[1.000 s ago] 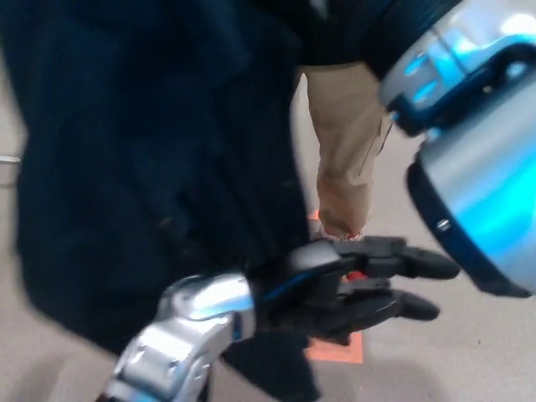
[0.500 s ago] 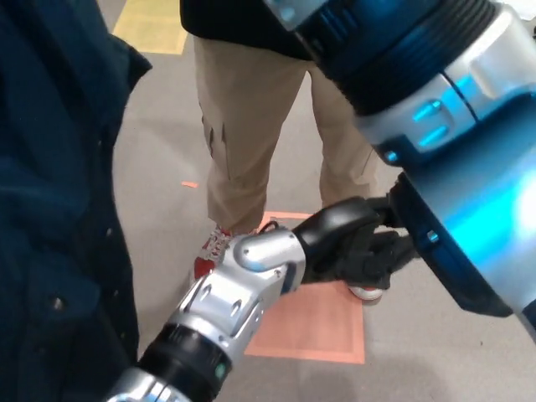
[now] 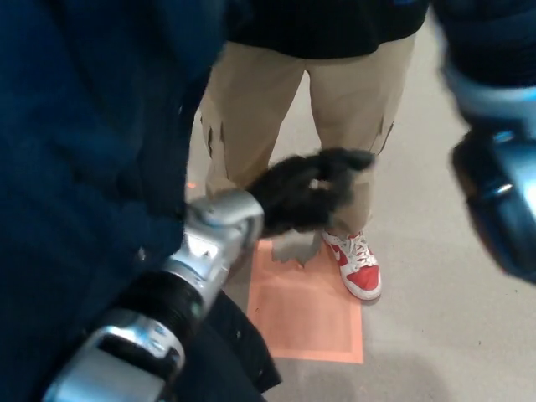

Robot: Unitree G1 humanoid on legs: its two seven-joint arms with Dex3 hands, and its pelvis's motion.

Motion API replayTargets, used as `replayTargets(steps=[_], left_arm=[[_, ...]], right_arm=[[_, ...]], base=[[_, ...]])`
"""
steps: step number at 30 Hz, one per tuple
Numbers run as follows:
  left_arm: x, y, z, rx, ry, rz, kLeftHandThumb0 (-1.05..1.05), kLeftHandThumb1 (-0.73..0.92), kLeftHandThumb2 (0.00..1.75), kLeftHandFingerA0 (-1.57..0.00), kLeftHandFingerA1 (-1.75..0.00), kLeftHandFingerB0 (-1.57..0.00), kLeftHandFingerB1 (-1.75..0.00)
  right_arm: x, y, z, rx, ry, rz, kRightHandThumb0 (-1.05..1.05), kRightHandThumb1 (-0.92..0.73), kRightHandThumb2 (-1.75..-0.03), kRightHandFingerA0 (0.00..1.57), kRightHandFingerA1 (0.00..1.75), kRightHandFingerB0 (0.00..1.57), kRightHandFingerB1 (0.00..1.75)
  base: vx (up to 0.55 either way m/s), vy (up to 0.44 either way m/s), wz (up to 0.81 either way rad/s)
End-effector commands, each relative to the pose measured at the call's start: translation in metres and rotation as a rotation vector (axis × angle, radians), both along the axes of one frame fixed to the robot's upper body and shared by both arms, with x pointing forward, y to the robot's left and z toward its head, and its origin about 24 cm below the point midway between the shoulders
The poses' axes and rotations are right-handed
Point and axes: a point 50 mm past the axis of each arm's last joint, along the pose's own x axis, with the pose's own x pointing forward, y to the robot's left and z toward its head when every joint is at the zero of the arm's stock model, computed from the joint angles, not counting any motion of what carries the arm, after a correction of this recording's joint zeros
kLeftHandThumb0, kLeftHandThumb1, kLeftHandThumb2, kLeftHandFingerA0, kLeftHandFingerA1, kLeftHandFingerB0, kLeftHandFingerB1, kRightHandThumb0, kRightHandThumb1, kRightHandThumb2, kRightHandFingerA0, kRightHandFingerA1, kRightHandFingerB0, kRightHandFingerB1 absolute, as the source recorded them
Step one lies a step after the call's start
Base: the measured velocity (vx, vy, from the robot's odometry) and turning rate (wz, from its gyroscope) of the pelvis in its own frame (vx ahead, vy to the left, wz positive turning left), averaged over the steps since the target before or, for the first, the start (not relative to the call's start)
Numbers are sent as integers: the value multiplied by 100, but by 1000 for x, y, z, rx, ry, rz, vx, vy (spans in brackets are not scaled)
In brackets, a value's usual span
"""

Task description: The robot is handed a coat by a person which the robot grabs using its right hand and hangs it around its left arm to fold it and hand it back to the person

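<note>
Coat: dark navy, fills the left side, lying against the left forearm, with cloth also hanging beneath it.
Left hand: black and blurred, in front of the person's khaki trousers; spread or closed, cannot tell.
Right arm: blurred at the right edge, hand out of frame.
Floor: red-and-white shoe just right of the orange square.

Matt dark navy cloth coat, glossy silver metal forearm, matt black left hand

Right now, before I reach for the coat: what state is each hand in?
Left hand: too blurred, cannot be told.
Right hand: not in view; only its arm shows.
</note>
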Motion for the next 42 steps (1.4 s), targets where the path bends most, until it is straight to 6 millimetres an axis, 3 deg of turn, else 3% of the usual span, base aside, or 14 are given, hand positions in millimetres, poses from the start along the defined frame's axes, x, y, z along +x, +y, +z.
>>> replayTargets(steps=[1, 10, 15, 24, 28, 29, 30, 31, 32, 33, 34, 40, 41, 42], left_arm=[[26, 104, 37, 9, -147, 407, -85, 77, 109, -5, -21, -6, -24], [20, 179, 59, -42, -209, 654, -85, 74, 106, -7, -24, -7, -28], [16, 192, 64, -80, -232, 684, -86, 75, 106, -7, -25, -7, -23], [17, 191, 71, -93, -266, 643, -84, 73, 105, 0, -27, -13, -25], [16, 190, 68, -88, -265, 634, -84, 73, 105, -6, -29, -8, -26], [16, 189, 68, -86, -267, 630, -83, 74, 105, -5, -29, -8, -25], [17, 188, 69, -101, -267, 625, -84, 72, 104, -7, -30, -10, -27], [17, 187, 70, -109, -268, 625, -75, 86, 68, -8, -25, -8, -23], [18, 186, 71, -111, -272, 624, -75, 86, 68, -8, -25, -8, -23], [18, 184, 71, -116, -275, 623, -75, 86, 68, -9, -25, -8, -24], [19, 183, 73, -123, -278, 622, -76, 85, 67, -9, -25, -8, -24], [23, 175, 82, -141, -302, 599, -75, 86, 67, -11, -27, -9, -26], [23, 175, 84, -142, -306, 600, -74, 67, 103, -5, -39, -3, -35], [24, 175, 85, -142, -310, 601, -74, 67, 103, -5, -39, -3, -35]], right_arm=[[-1, -136, -2, 185, 158, -203, -37, -87, -66, 116, 64, 115, 57], [4, -261, -78, 481, 369, -404, -32, -86, -65, 119, 64, 111, 70], [7, -288, -133, 588, 572, -463, -28, -86, -65, 110, 68, 106, 75], [30, -282, -301, 255, 983, -639, -31, -86, -65, 106, 58, 107, 68], [28, -262, -378, -120, 1178, -609, -35, -83, -65, 101, 56, 99, 63], [27, -259, -387, -184, 1205, -602, -45, -79, -64, 91, 55, 86, 57], [23, -251, -409, -369, 1301, -565, -61, -61, -97, 54, 59, 42, 52], [22, -247, -418, -475, 1345, -541, -70, -66, -61, 31, 36, 25, 30], [21, -244, -423, -562, 1370, -524, -70, -66, -61, 31, 36, 25, 30], [19, -239, -429, -706, 1378, -523, -80, -53, -90, 5, 27, 6, 16], [17, -234, -434, -827, 1376, -517, -78, -50, -89, 0, 16, 0, 13], [18, -234, -445, -1082, 1381, -571, -82, -51, -83, 0, 3, 0, 0], [19, -237, -445, -1084, 1386, -581, -84, -52, -83, 0, 2, 0, 0], [20, -240, -446, -1084, 1392, -591, -84, -52, -83, 0, 2, 0, 0]], base=[[0, 0, 0], [0, 0, 0], [0, 0, 0], [0, 0, 0], [0, 0, 0], [0, 0, 0], [0, 0, 0], [0, 0, 0], [0, 0, 0], [0, 0, 0], [0, 0, 0], [0, 0, 0], [0, 0, 0], [0, 0, 0]])
